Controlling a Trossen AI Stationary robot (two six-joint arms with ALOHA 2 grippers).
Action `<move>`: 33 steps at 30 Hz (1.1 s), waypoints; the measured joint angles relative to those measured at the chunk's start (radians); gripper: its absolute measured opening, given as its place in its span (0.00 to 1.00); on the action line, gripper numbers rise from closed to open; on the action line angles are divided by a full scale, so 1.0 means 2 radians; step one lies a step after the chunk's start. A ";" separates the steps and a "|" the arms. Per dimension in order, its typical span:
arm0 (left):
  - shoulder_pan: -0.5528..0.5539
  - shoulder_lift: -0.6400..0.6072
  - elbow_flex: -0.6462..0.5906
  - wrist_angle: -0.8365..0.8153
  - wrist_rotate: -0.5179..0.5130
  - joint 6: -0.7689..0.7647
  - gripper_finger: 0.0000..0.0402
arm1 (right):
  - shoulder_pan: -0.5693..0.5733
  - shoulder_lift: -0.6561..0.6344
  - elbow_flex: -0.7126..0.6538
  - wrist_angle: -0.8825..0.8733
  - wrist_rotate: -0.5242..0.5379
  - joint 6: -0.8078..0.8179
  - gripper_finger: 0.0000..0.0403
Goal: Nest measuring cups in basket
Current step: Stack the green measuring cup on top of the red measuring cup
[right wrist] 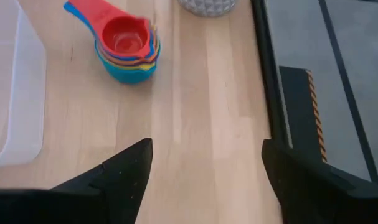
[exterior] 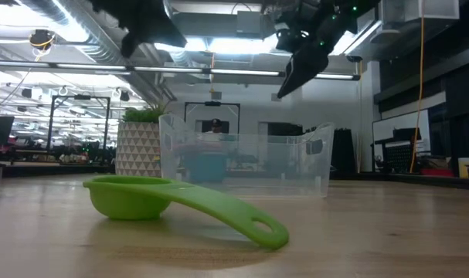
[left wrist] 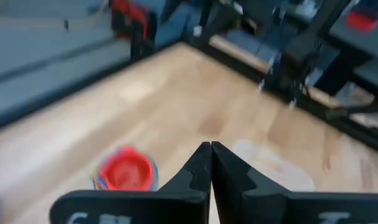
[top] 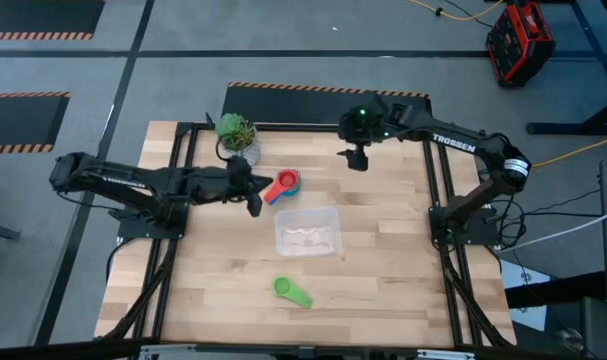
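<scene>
A nested stack of measuring cups (top: 284,185), red one on top (right wrist: 125,38), stands on the table just past the basket's far left corner. The clear basket (top: 308,232) sits mid-table. A lone green cup (top: 291,291) lies on its bowl and handle tip near the front edge (exterior: 180,202). My left gripper (top: 254,203) hovers shut and holds nothing, left of the stack (left wrist: 210,147). My right gripper (top: 357,158) hangs open above the far right of the table, with nothing between its fingers (right wrist: 207,149).
A small green plant in a white patterned pot (top: 237,136) stands at the far left, close behind the stack. The table's far edge and black frame rail (right wrist: 266,74) run beside my right gripper. Bare wood lies right of the basket (top: 383,260).
</scene>
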 joint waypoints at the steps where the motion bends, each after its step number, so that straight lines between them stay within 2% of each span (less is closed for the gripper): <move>1: -0.011 0.007 0.019 -0.031 -0.004 -0.020 0.00 | 0.000 0.000 -0.007 0.007 0.000 0.000 0.76; 5: -0.054 0.047 0.078 -0.119 -0.001 -0.106 0.00 | 0.000 0.000 -0.024 0.030 0.000 -0.001 0.76; 9: -0.089 0.096 0.121 -0.182 0.058 -0.228 0.00 | 0.000 0.000 -0.027 0.036 0.000 -0.001 0.76; 10: -0.097 0.109 0.129 -0.196 0.089 -0.264 0.00 | 0.000 0.000 -0.027 0.036 0.000 -0.001 0.76; 15: -0.139 0.168 0.134 -0.205 0.312 -0.416 0.02 | 0.000 0.000 -0.027 0.036 0.000 -0.002 0.76; 19: -0.163 0.212 0.134 -0.205 0.397 -0.509 0.04 | 0.000 0.000 -0.027 0.035 0.000 -0.002 0.76; 25: -0.169 0.260 0.134 -0.200 0.452 -0.544 0.12 | 0.000 0.000 -0.027 0.035 0.000 -0.003 0.76; 33: -0.152 0.285 0.134 -0.197 0.448 -0.545 0.29 | 0.000 0.000 -0.027 0.034 0.000 -0.003 0.76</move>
